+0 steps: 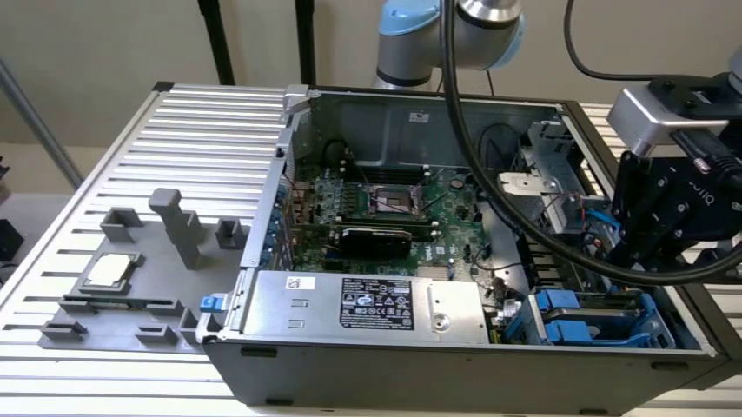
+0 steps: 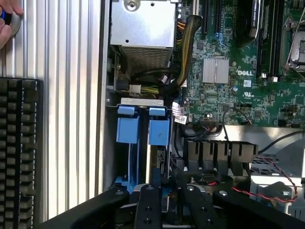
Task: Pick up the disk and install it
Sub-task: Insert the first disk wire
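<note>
The disk (image 2: 158,160) stands edge-on in the drive bay (image 1: 649,334) at the case's front corner on the exterior view's right, its blue carrier tab (image 2: 158,131) toward the power supply. In the exterior view its blue carrier (image 1: 559,300) sits in the slot nearer the motherboard. My gripper (image 2: 169,202) hangs above this bay, in line with the disk, fully open with nothing held. In the exterior view the black gripper (image 1: 620,256) is clear above the bay.
A second blue carrier (image 2: 128,129) fills the slot beside the disk. The silver power supply (image 1: 360,304) and the motherboard (image 1: 394,204) border the bay. Cables (image 1: 545,252) hang close to my gripper. A keyboard (image 2: 19,152) and a hand (image 2: 7,19) lie outside the case. A grey fixture (image 1: 116,295) holds a small chip.
</note>
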You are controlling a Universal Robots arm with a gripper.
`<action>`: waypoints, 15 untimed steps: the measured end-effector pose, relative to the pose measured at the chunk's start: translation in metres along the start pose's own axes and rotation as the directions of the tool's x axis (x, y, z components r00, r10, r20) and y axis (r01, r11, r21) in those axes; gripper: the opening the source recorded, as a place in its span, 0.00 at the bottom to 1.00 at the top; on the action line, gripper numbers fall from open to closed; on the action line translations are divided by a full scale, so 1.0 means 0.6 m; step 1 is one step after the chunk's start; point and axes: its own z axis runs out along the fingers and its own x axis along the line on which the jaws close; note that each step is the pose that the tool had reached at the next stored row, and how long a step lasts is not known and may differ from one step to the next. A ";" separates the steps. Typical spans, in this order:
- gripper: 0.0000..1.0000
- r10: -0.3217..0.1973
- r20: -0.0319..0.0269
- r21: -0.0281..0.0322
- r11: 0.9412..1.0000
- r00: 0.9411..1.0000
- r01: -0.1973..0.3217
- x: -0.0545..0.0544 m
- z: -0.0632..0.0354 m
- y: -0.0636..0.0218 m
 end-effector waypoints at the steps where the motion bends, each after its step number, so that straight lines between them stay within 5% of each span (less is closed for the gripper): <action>1: 0.00 0.000 -0.001 0.000 1.000 1.000 0.000 0.000 0.001 0.000; 9: 0.00 0.000 -0.004 0.003 1.000 1.000 0.000 -0.001 0.005 0.014; 15: 0.00 0.000 -0.004 0.026 1.000 1.000 0.000 -0.001 0.019 0.025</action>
